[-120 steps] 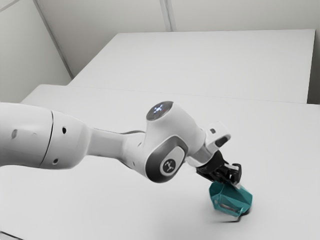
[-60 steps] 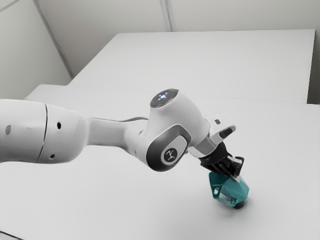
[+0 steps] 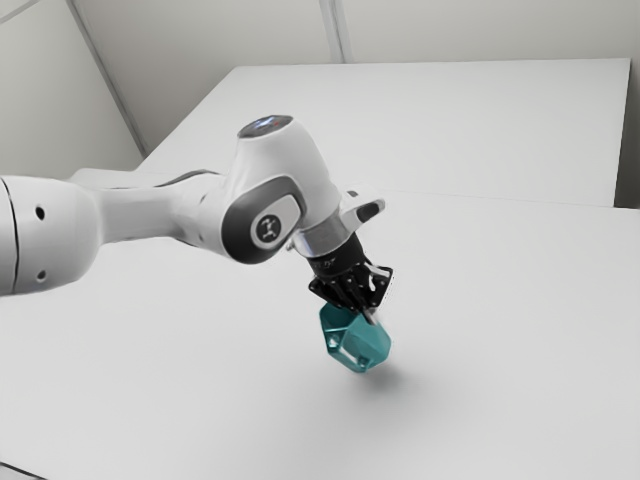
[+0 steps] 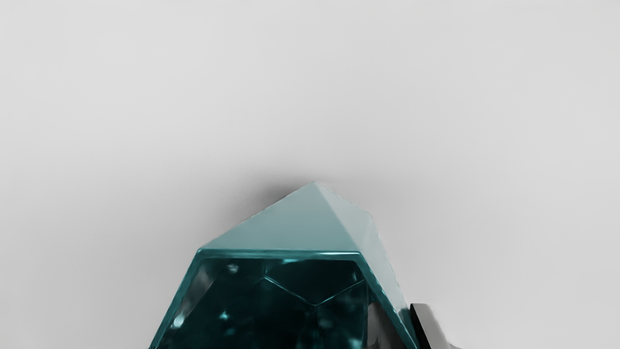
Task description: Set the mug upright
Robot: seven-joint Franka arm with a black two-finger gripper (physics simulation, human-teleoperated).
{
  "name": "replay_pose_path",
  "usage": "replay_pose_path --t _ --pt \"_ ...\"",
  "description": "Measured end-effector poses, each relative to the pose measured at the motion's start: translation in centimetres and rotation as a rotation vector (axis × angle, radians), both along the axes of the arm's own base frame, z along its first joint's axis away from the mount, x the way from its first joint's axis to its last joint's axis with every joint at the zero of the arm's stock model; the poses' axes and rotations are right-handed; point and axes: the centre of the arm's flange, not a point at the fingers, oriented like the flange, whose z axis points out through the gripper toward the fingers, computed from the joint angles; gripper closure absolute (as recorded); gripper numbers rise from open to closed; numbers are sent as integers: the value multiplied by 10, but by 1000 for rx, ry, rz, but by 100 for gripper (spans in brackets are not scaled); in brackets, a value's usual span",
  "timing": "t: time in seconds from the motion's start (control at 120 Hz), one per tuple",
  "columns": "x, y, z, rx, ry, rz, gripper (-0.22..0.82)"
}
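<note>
Across the near part of the smooth white table, well in from its far edge, we reach with our jointed white and grey arm; at its end, our black two-finger gripper slants down and is closed on one wall of the teal, faceted, glossy mug; in the wrist view, one grey fingertip stands inside the rim and its fellow fingertip presses from outside.

The mug hangs tilted beneath the gripper, its open mouth turned up towards our hand; the soft shadow on the table by its lowest corner suggests that we hold it a little clear of the surface; we cannot tell how wide the gap is.

So we judge the grasp and the lift done; the mug does not yet stand on its base; what is left is to bring that base level, lower it flat onto the table well inside the edges, and let go gently, since a tilted release could topple it.
</note>
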Motion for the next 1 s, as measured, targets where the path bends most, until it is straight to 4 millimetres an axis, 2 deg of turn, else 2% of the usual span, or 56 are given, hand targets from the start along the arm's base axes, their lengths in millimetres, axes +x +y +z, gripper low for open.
replay_pose_path --t 0.175,0.283,0.683,1.0 --pt "17 60 2 115 19 41 79" --pt "22 83 0 181 23 43 79" --pt "34 122 -27 274 82 67 79" --pt "39 158 -32 286 104 131 79"
